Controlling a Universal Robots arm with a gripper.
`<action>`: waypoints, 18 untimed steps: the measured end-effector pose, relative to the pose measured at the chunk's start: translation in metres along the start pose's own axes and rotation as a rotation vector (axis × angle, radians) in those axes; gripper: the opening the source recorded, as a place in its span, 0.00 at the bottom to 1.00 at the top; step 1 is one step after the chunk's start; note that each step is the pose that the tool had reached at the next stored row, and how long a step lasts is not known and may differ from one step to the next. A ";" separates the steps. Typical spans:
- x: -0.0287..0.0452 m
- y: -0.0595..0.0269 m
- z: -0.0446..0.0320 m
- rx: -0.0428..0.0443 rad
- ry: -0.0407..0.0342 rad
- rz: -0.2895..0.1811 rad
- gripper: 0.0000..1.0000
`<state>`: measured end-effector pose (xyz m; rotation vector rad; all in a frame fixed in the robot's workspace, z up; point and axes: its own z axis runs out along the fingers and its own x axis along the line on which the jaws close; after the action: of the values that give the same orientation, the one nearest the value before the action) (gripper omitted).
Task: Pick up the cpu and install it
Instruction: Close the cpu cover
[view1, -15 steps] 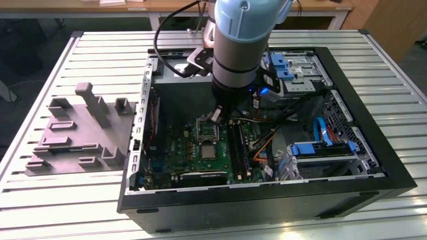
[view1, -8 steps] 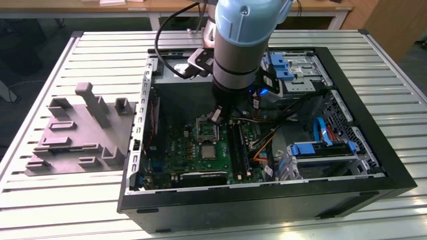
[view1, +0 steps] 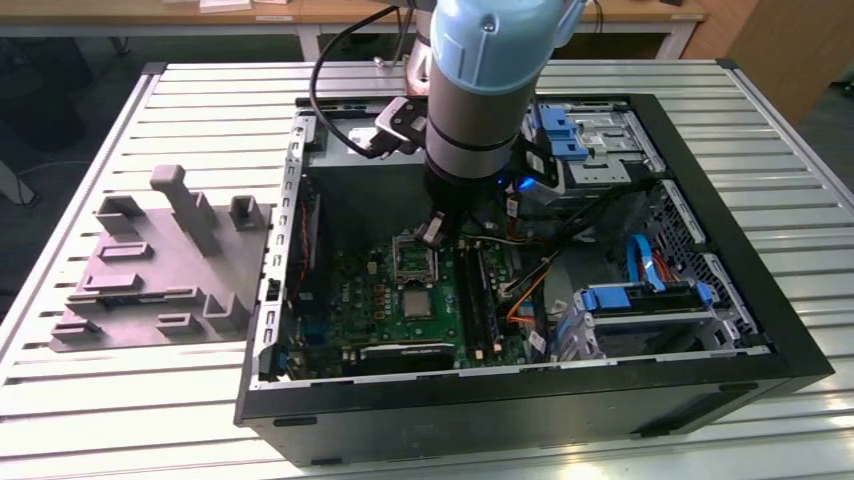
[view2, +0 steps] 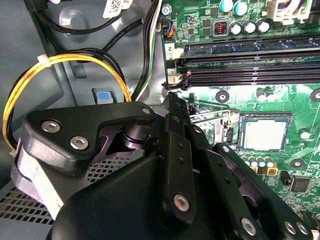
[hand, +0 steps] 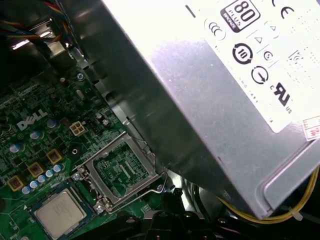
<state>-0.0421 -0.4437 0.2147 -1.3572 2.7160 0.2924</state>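
Observation:
The cpu (view1: 419, 303) is a small silver square lying flat in the socket on the green motherboard (view1: 367, 300) inside the open computer case. It shows in both wrist views (view2: 265, 132) (hand: 60, 212). The socket's metal load frame (hand: 122, 172) stands swung open just beside it. My gripper (view1: 434, 232) hangs from the arm inside the case, above that open frame and a short way from the cpu. Its black body (view2: 172, 102) fills the near part of the second wrist view, and its tip (hand: 165, 217) shows dark in the first wrist view. Nothing is seen in its grasp.
A grey plastic fixture (view1: 154, 265) with upright blocks lies on the slatted table at the exterior view's left. Inside the case are a silver power supply (hand: 210, 90), memory slots (view2: 250, 60), yellow wires (view2: 60, 62) and blue drive brackets (view1: 641, 300).

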 end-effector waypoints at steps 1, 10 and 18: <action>-0.0001 0.0001 0.0002 0.0000 0.0000 0.000 0.11; -0.0020 0.0015 0.0061 -0.0039 -0.0046 -0.001 0.11; -0.0046 0.0037 0.0137 -0.0090 -0.0101 -0.005 0.11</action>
<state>-0.0424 -0.4351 0.2025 -1.3605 2.7062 0.3106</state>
